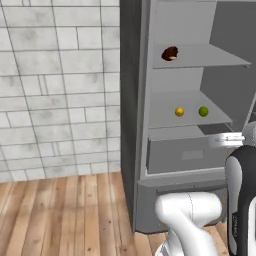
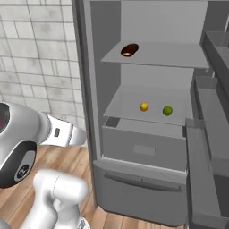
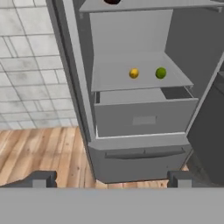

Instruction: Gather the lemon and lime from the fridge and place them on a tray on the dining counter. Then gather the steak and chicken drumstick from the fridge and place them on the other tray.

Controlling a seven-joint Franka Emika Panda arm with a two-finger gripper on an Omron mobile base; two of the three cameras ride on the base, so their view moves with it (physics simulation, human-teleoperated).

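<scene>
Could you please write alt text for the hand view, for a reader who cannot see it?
An open grey fridge holds a lemon and lime side by side, apart, on its middle shelf above a drawer. The open gripper points at it from outside.

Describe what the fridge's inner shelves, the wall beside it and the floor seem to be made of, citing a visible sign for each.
Fridge shelves: smooth matt grey, likely plastic or painted metal; flat, no grain.
Wall: pale stone or tile blocks, with staggered joints and mottled faces.
Floor: wooden planks, with warm brown grain and seams.
</scene>
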